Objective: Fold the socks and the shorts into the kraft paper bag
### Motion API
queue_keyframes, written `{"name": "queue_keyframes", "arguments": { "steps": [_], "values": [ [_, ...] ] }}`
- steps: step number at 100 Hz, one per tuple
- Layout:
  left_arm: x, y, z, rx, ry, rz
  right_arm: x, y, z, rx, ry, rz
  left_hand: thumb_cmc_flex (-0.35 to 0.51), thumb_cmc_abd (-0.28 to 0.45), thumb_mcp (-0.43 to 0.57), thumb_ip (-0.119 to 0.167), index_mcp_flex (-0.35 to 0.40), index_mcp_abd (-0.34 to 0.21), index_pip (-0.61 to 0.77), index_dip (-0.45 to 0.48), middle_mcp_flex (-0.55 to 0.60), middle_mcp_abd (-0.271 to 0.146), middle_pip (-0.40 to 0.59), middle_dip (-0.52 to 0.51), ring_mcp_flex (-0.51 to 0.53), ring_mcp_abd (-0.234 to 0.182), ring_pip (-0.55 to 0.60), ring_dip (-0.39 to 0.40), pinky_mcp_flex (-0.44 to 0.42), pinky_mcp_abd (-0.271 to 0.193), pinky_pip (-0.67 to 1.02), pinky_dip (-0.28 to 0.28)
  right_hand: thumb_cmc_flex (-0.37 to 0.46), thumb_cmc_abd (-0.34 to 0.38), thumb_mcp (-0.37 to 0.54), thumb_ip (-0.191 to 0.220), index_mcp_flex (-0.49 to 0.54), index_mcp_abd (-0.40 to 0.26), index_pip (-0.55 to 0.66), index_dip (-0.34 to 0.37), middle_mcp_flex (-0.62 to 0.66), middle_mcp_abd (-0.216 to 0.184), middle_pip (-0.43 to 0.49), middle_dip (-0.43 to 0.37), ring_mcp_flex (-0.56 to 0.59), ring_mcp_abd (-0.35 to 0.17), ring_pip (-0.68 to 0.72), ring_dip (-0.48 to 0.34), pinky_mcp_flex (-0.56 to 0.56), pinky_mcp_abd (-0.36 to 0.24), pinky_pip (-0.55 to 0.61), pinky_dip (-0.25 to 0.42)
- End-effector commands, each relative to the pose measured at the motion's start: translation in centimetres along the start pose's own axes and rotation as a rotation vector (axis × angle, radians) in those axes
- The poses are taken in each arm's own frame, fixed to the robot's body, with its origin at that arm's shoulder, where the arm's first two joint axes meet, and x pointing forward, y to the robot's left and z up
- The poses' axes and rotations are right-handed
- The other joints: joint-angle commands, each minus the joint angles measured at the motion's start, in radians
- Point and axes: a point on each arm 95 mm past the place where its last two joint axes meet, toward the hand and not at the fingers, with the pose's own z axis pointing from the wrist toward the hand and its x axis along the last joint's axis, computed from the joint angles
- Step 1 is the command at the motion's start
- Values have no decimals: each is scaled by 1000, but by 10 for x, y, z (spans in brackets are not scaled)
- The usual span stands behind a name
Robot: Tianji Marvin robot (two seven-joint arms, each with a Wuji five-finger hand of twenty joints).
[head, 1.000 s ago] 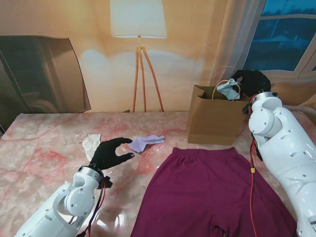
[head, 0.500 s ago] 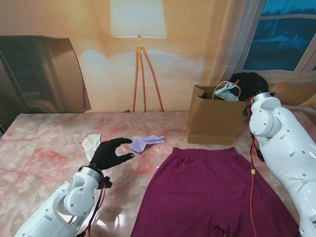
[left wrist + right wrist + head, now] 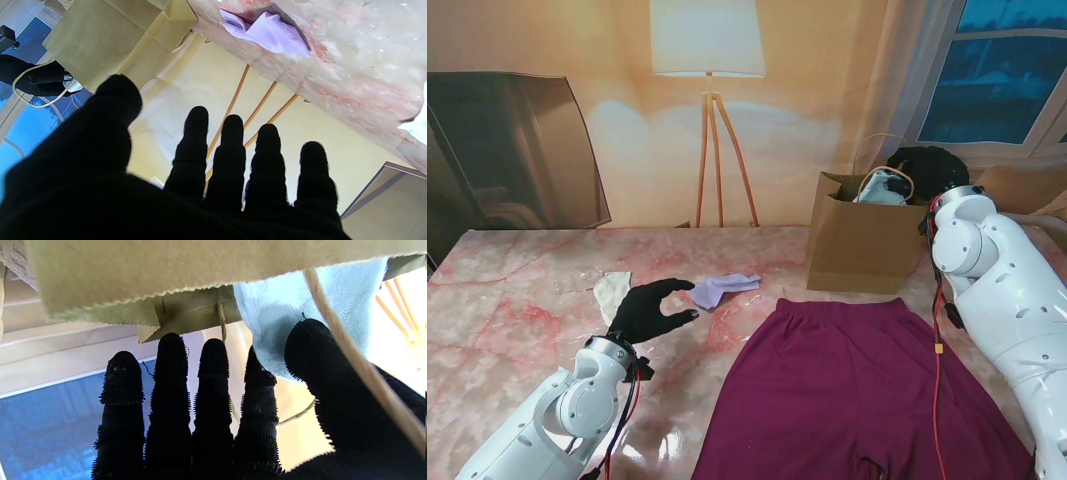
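The kraft paper bag [image 3: 864, 250] stands open at the far right of the table. My right hand [image 3: 930, 164] hovers over its mouth, thumb and forefinger opening around a light blue sock [image 3: 880, 188] that hangs partly inside the bag [image 3: 133, 273]; the sock [image 3: 300, 296] and hand [image 3: 217, 406] fill the right wrist view. Maroon shorts [image 3: 857, 390] lie spread flat in front of the bag, nearer to me. A lilac sock [image 3: 722, 288] lies mid-table, just beyond my left hand [image 3: 652, 310], which is open above the table. The lilac sock [image 3: 267, 33] lies ahead of the spread fingers [image 3: 230, 146].
A white sock [image 3: 610, 295] lies to the left of my left hand. The bag's rope handle [image 3: 350, 356] crosses over my right thumb. A floor lamp [image 3: 709, 120] and a dark panel [image 3: 507, 150] stand behind the table's far edge. My right arm [image 3: 1007, 300] leans over the shorts' right side.
The right hand has shifted slightly left and the light blue sock has sunk a little deeper into the bag's mouth. The left hand has not moved.
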Motion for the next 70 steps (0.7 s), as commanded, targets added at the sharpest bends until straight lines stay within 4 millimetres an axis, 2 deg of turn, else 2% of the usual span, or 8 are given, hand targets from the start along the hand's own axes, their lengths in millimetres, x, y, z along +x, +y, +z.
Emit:
{"name": "queue_keyframes", "arguments": {
  "steps": [1, 34, 53, 70],
  "values": [
    [0, -1, 0, 2, 2, 0, 0, 2, -2, 0, 1, -4, -18, 12, -4, 36, 2, -8, -25, 2, -41, -10, -19, -14, -26, -34, -23, -10, -13, 4, -9, 8, -26, 1, -13, 37, -42, 17, -24, 6, -45, -18, -8, -13, -34, -20, -32, -17, -23, -8, -25, 30],
    [0, 0, 1, -1, 5, 1, -4, 5, -8, 15, -6, -31, -15, 7, 3, 34, 3, -5, -24, 2, -41, -10, -18, -14, -26, -34, -24, -10, -12, 3, -9, 9, -52, -4, -45, 31, -104, 52, -75, -24, -184, -8, -82, -73, -142, -24, -122, -59, -90, -11, -102, 22],
    [0, 0, 1, -2, 5, 2, -6, 7, -12, -7, -15, -20, -17, 7, 4, 33, 3, -5, -23, 2, -41, -8, -18, -14, -26, -33, -23, -10, -12, 3, -9, 9, -56, 22, -50, 35, -99, 57, -71, -26, -171, -5, -71, -77, -125, -24, -115, -58, -81, -12, -108, 26],
    [1, -5, 1, 2, 7, 13, -11, 17, -23, -47, -26, -21, -16, 8, 6, 33, 2, -5, -24, 1, -39, -9, -17, -14, -25, -33, -23, -10, -11, 3, -8, 9, -74, 86, -60, 45, -97, 60, -70, -30, -168, -3, -66, -82, -123, -22, -115, -60, -85, -18, -135, 16]
  ]
}}
